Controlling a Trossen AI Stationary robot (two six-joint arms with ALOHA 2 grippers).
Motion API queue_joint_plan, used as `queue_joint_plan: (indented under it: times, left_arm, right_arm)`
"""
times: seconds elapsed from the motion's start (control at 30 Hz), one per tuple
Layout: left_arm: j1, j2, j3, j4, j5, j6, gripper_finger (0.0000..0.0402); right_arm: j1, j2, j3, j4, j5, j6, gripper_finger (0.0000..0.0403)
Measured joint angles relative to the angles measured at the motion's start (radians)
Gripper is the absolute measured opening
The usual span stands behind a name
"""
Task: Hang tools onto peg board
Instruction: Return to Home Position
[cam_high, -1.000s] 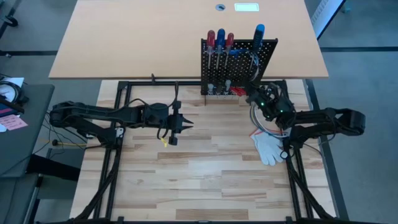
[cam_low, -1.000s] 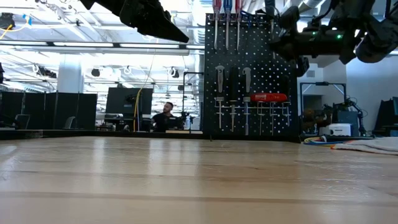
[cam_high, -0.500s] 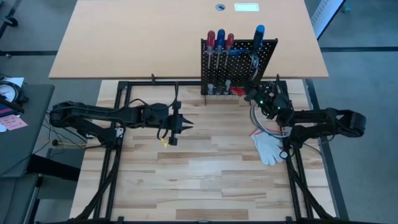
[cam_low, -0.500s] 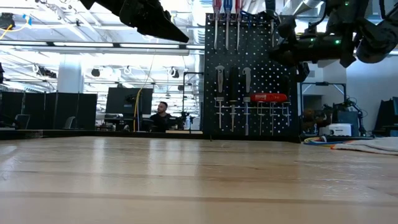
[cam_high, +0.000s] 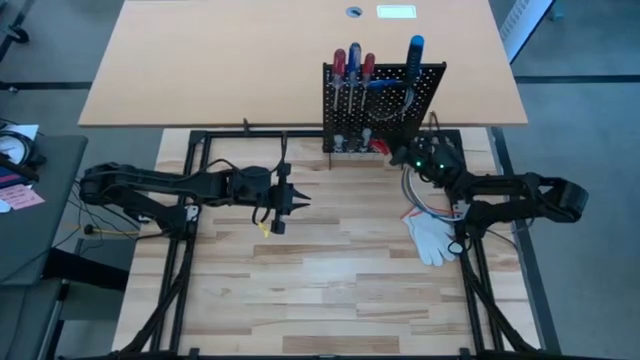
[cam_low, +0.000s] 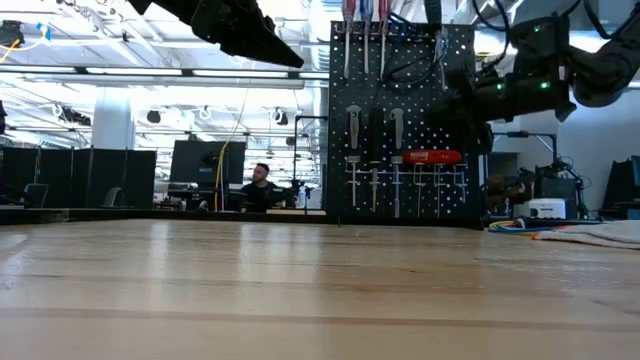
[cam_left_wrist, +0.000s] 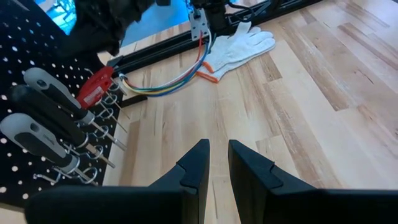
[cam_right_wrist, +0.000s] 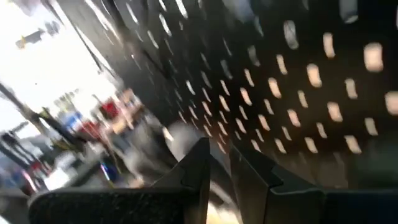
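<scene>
The black perforated metal peg board (cam_high: 388, 105) stands upright at the far edge of the pale wooden tabletop (cam_high: 320, 280), right of its middle. Red- and blue-handled screwdrivers (cam_high: 353, 62) hang on it. The right gripper (cam_high: 408, 160) is just beside the board's right end, its fingers almost together and holding nothing. The left gripper (cam_high: 297, 201) hovers left of the tabletop's middle, its fingers likewise nearly closed and empty. A white glove (cam_high: 430, 238) lies by the right edge.

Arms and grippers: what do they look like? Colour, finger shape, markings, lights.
The left arm and right arm are dark, slim and jointed. The left gripper and right gripper each end in two dark wedge-shaped fingers with a stepped inner edge. A small yellow tag hangs by the left gripper. Green lights glow on the right wrist.
</scene>
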Motion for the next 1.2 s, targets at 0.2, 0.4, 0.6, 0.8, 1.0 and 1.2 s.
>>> queue_joint_plan:
  times: [0.2, 0.4, 0.6, 0.8, 1.0, 1.2]
  left_arm:
    - [-0.003, 0.000, 0.000, 0.000, 0.000, -0.001, 0.0056]
    - [-0.005, 0.000, 0.000, 0.001, 0.001, -0.007, 0.0056]
    - [-0.008, 0.000, 0.000, 0.004, 0.042, -0.053, 0.0056]
    - [-0.019, -0.025, 0.000, 0.134, 0.098, -0.225, 0.0054]
    - [-0.024, -0.187, 0.000, 0.074, -0.011, -0.246, 0.0015]
    - [-0.024, -0.433, -0.129, 0.027, -0.161, -0.263, 0.0003]
  right_arm:
    - [0.001, -0.016, 0.001, -0.008, -0.065, -0.047, 0.0069]
    - [0.026, -0.074, 0.001, -0.081, -0.191, -0.112, 0.0069]
    - [0.096, -0.203, 0.001, -0.262, -0.246, -0.223, 0.0069]
    - [0.190, -0.411, 0.051, -0.606, -0.283, -0.324, 0.0057]
    - [0.210, -0.602, 0.197, -0.950, -0.382, -0.531, 0.0010]
    - [0.177, -0.739, 0.166, -0.967, -0.526, -0.635, 0.0006]
